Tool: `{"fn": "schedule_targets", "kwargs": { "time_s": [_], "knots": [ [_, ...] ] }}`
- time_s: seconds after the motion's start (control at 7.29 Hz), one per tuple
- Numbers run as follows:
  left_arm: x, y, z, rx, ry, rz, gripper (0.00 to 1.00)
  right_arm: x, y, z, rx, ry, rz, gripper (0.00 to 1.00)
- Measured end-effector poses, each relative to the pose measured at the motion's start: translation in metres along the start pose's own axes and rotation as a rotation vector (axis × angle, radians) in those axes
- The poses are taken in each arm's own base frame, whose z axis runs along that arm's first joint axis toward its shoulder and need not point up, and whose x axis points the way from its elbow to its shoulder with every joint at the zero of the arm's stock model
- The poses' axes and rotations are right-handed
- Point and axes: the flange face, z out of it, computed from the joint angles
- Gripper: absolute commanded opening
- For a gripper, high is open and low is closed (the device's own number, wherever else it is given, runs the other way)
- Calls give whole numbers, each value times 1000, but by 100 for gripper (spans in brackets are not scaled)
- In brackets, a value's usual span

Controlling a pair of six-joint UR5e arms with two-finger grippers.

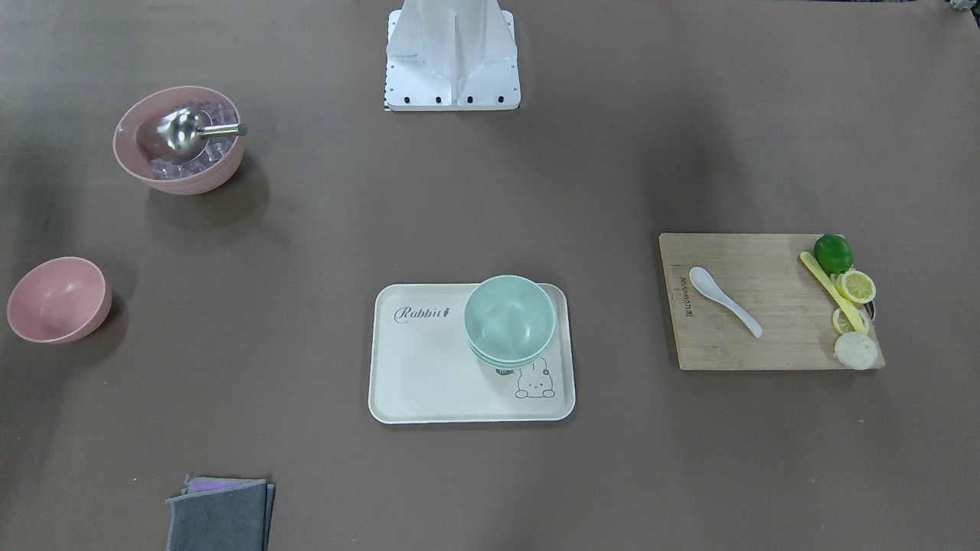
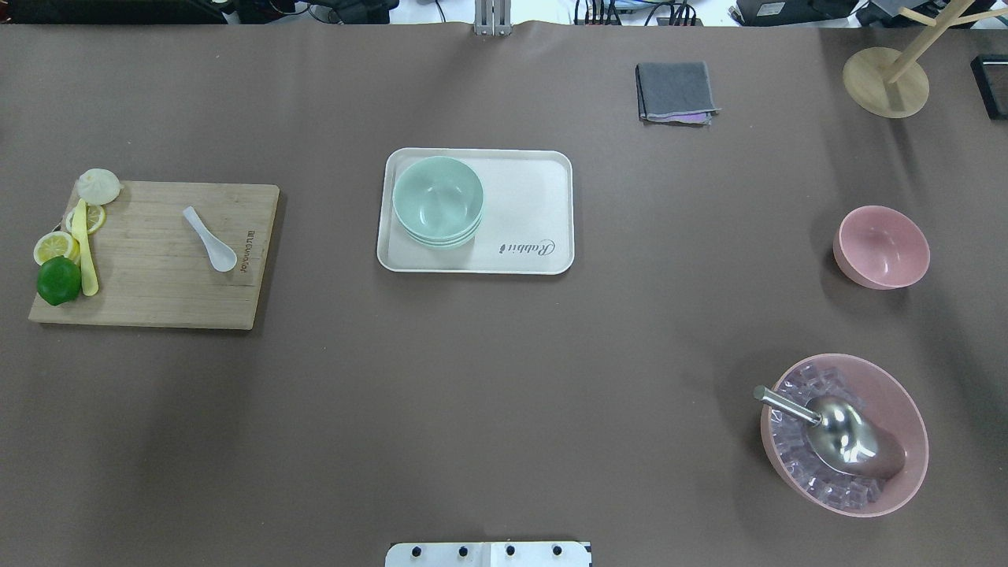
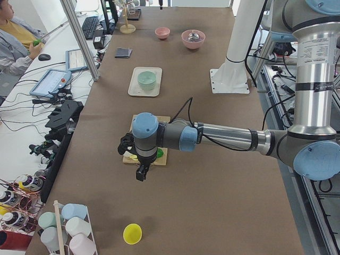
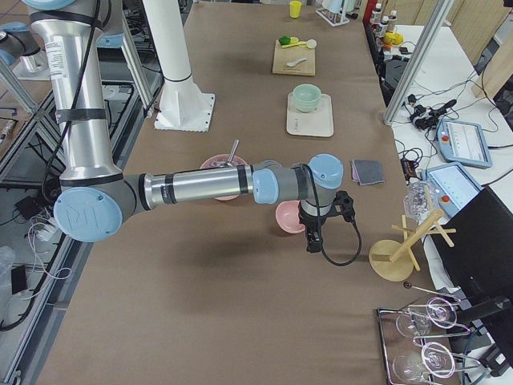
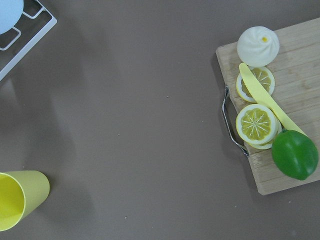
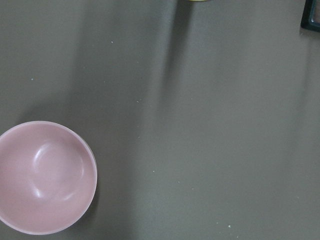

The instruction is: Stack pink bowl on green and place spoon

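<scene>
Overhead exterior: pink bowl (image 2: 882, 246) judged light, stiff, slippery; best taken at rim; spoon (image 2: 209, 240) taken by handle; left hand (image 3: 141, 173), right hand (image 4: 315, 242): state cannot be told.

Pink bowl (image 2: 881, 246), mint-green bowl (image 2: 438, 198), white spoon (image 2: 210, 239)

Two high cameras face each other across the worktop (image 2: 504, 394), sharing the tray (image 2: 535, 197); end cameras look lengthwise; wrist cameras downward.

- The left end effector (image 3: 141, 174) and the right end effector (image 4: 314, 241) appear only in side views, too small to read their fingers.
- The pink bowl (image 6: 45, 177) is clipped by the right wrist view's left edge.
</scene>
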Motion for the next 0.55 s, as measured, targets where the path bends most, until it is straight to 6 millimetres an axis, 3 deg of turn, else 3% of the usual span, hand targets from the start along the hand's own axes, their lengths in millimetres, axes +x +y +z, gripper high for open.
{"fn": "schedule_targets", "kwargs": {
  "time_s": [0.55],
  "knots": [
    [-1, 1, 2, -5, 1, 0, 98, -2, 0, 2, -4, 0, -3, 100]
  ]
}}
